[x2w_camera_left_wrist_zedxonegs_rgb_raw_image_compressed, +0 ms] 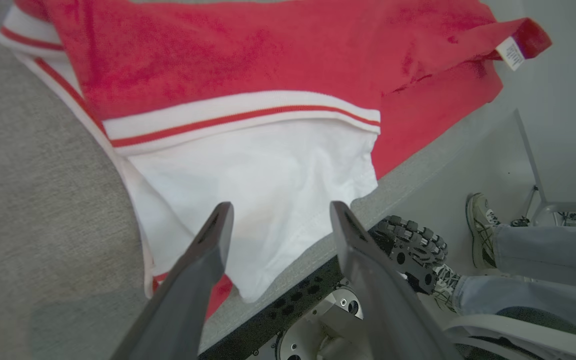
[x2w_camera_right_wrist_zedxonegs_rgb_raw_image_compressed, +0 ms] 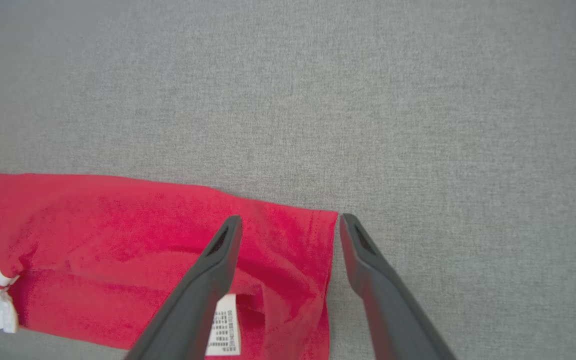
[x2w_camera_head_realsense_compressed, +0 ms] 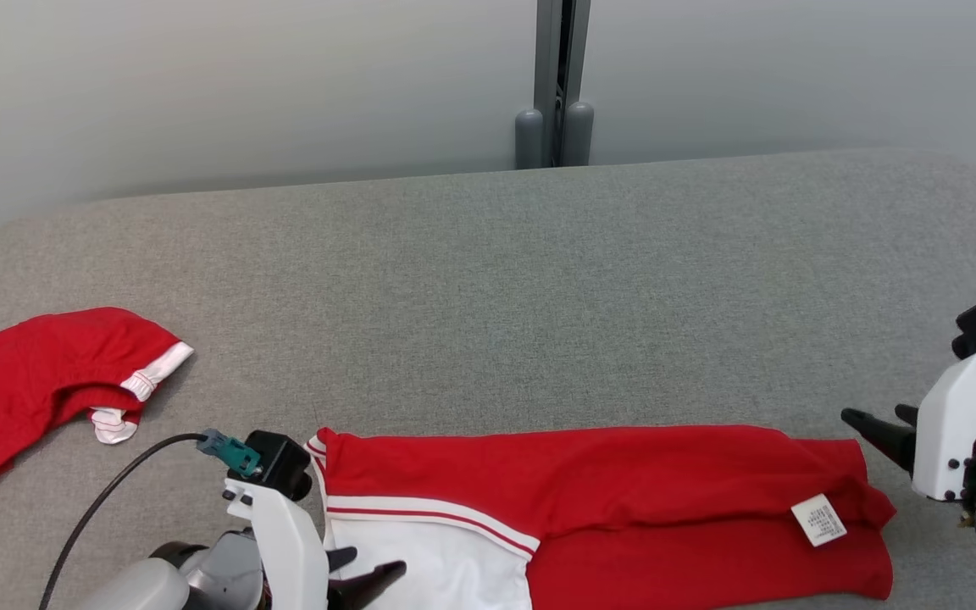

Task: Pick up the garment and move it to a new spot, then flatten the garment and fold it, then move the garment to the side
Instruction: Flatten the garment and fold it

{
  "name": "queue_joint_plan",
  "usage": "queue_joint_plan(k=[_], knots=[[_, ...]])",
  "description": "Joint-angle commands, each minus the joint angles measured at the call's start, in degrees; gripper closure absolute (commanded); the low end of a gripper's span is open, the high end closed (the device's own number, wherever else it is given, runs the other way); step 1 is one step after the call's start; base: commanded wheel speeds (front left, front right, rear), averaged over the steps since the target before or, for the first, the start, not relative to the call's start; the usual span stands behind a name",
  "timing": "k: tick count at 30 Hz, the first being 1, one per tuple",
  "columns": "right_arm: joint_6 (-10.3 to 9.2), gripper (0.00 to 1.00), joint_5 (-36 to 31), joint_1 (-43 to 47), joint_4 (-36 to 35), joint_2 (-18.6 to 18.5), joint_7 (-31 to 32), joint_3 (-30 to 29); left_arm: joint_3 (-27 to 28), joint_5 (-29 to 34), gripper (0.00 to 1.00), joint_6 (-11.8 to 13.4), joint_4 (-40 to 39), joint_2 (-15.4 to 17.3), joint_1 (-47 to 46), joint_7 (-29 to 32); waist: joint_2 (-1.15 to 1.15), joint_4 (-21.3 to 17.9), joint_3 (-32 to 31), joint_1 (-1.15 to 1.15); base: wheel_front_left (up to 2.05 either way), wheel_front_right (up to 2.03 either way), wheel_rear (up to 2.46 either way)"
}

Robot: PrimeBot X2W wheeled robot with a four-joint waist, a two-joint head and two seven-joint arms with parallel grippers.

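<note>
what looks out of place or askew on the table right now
The folded garment lies at the near edge of the table, and its white panel lies just short of that edge. A care label lies exposed at its right end. A second red garment sits crumpled at far left.

Bright, even, diffuse light; no glare. One soft shadow patch low on the grey fabric worktop [x2w_camera_left_wrist_zedxonegs_rgb_raw_image_compressed: 43,200] in left wrist view. Wrist views bow at edges; focus sharp.
</note>
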Motion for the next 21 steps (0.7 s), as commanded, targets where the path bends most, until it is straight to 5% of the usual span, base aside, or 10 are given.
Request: queue_joint_plan(k=[1, 9, 15, 21], knots=[[-0.01, 0.0, 0.16, 0.78, -0.88, -0.12, -0.72, -0.86, 0.49, 0.92, 0.0, 0.26, -0.07, 0.53, 0.26, -0.91, 0.0, 0.06, -0.31, 0.0, 0.0, 0.0, 0.0], [0.0, 0.0, -3.21, 5.51, -11.9, 2.55, -9.78, -11.5, 7.13, 4.51, 0.0, 4.05, -2.58, 0.99, 2.23, -14.63, 0.0, 0.21, -1.54, 0.0, 0.0, 0.0, 0.0], [0.0, 0.0, -7.34, 10.43, -18.04, 7.89, -19.88, -17.94, 13.66, 7.06, 0.0, 7.76, -4.02, 0.28, 5.31, -27.99, 0.0, 0.58, -2.35, 0.0, 0.0, 0.0, 0.0], [0.0, 0.0, -12.67, 16.58, -20.12, 14.73, -31.03, -21.35, 18.14, 10.37, 0.0, 8.35, -3.55, -0.75, 9.09, -41.07, 0.0, 1.48, -2.87, 0.0, 0.0, 0.0, 0.0]])
